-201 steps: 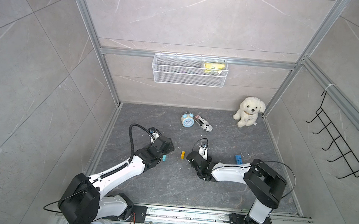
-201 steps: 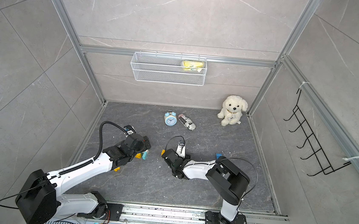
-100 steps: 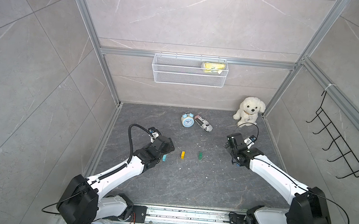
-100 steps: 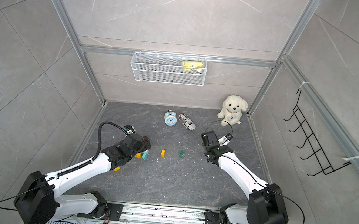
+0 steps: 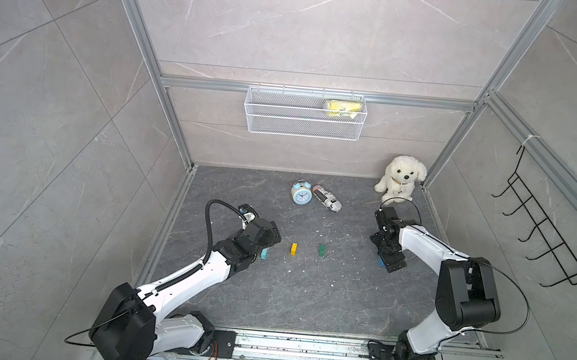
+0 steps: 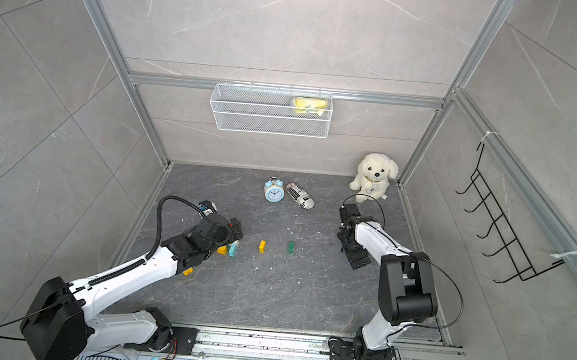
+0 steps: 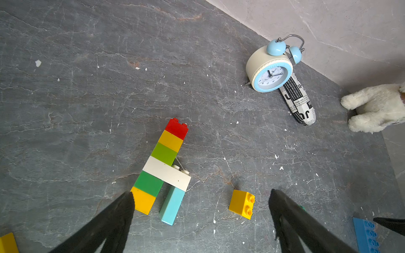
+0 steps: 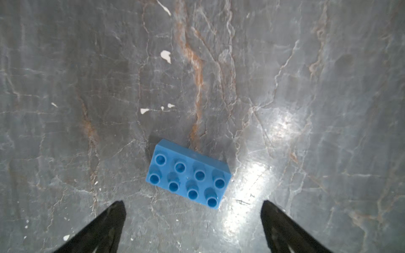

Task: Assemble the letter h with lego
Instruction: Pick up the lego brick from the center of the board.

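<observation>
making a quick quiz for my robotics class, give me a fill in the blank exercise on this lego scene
1. The blue brick that the right gripper hovers over shows ___ studs.
2. In the brick stack, the end brick nearest the alarm clock is ___.
3. The long brick crossing that stack is ___.
4. The left gripper stands ___, holding nothing.
Missing words: eight; red; white; open
</observation>
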Tool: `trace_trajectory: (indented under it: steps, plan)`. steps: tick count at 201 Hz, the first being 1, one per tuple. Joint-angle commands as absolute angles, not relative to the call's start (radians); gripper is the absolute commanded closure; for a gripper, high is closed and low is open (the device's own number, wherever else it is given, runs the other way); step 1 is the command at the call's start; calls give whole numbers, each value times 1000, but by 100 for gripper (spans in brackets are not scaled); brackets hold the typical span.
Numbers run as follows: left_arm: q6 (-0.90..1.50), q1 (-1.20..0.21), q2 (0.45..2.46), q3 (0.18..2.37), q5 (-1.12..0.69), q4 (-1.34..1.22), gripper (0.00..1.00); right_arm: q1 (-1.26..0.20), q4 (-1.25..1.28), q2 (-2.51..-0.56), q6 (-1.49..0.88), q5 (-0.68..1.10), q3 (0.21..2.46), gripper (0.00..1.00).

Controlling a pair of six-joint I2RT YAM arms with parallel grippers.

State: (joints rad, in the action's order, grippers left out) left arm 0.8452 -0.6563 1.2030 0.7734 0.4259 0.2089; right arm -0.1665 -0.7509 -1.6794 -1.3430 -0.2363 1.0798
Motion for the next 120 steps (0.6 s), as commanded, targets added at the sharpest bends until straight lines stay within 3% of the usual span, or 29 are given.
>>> trace_trajectory:
  steps: [1,53,120]
  plan:
    - [835,-652,1186,772,419,198,1,-158,-749,-1715,-1413,-193,1089,0]
    - [831,-652,1199,778,411,194,1,-135,-729,-1800,-1428,-202,1118,1]
    - [825,-652,1209,781,402,195,1,-126,-714,-1842,-1422,-232,1135,11]
